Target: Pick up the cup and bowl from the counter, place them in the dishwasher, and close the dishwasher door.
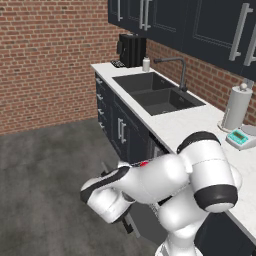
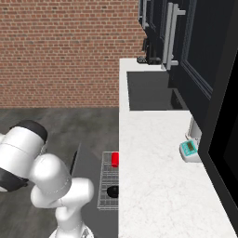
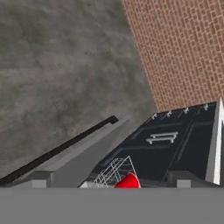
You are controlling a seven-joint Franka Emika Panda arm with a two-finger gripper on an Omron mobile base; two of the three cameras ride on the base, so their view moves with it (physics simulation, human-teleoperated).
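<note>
1. I have the white arm's two-finger gripper (image 3: 112, 183) low over the dishwasher, jaws spread as wide as they go and gripping nothing; in my hand view the two light grey tips sit far apart at the bottom edge.
2. The small red plastic cup (image 2: 115, 159) lies in the silvery wire rack (image 2: 108, 187), which is pulled out beside the counter edge. My hand view catches its red top (image 3: 127, 181) between the fingertips, with the rack wires (image 3: 114, 170) just next to it.
3. The small round black bowl (image 2: 113, 191) sits in the same rack, nearer the base than the cup and apart from it.
4. The flat dark navy dishwasher door (image 3: 83, 157) hangs open, tilted outward, its grey inner face showing and its black handle bar (image 3: 57, 151) running across my hand view. From the right base camera I see it as a thin dark slab (image 2: 75, 160) just left of the rack.
5. The long white marble-look countertop (image 2: 158, 176) carries a small teal kitchen scale (image 2: 189, 149) near the wall and a white paper-towel roll (image 1: 236, 107) beyond it; the double dark sink (image 1: 155, 92) lies farther along.
</note>
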